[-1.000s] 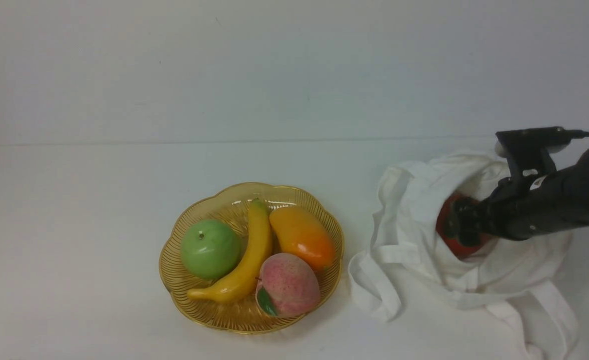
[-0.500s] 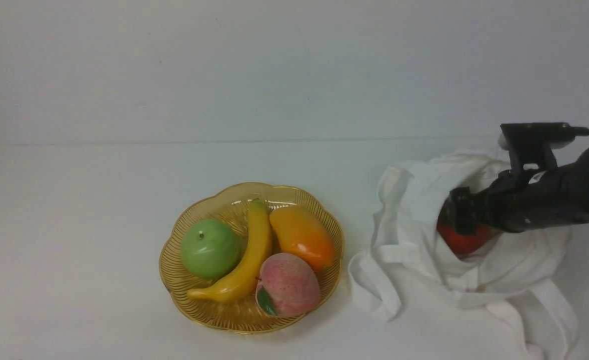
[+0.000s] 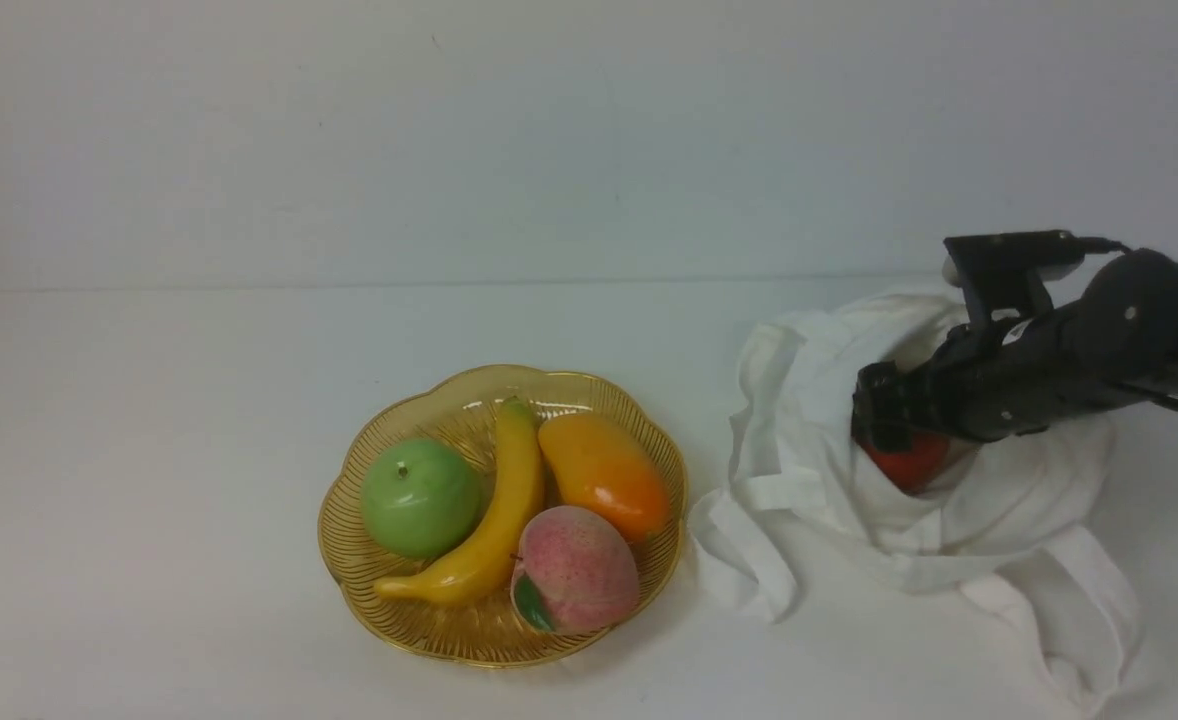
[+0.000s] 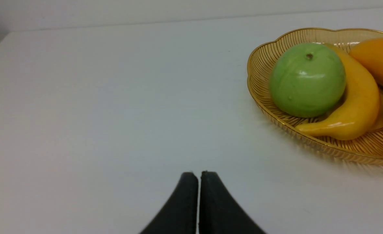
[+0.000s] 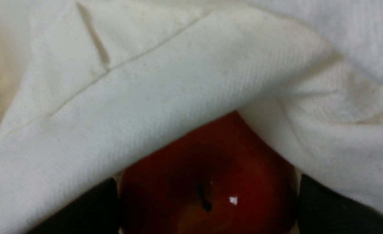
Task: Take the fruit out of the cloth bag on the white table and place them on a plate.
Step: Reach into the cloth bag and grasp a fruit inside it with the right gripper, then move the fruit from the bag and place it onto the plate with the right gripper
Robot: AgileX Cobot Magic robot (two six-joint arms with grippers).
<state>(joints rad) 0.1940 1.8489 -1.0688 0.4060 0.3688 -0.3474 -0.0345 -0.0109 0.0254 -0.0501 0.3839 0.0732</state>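
The white cloth bag [image 3: 829,480] lies crumpled on the white table [image 3: 149,450] at the right. My right gripper [image 3: 884,425] reaches into its mouth and is open around the red apple [image 3: 909,462]. In the right wrist view the apple [image 5: 207,182] sits between the two dark fingers [image 5: 324,208], half covered by the bag's cloth [image 5: 146,81]. The amber plate [image 3: 389,610] stands at centre with a yellow banana [image 3: 504,500] in it. My left gripper [image 4: 198,174] is shut and empty over bare table, beside the plate [image 4: 259,55].
The plate also holds a green apple [image 3: 419,497], an orange mango [image 3: 604,475] and a pink peach [image 3: 576,568]. The bag's strap handles [image 3: 1079,610] trail toward the front right. A plain wall stands behind the table.
My right gripper has moved a little left, still open around the red apple, dragging the bag's mouth and cloth left with it. The plate and its fruit have not moved.
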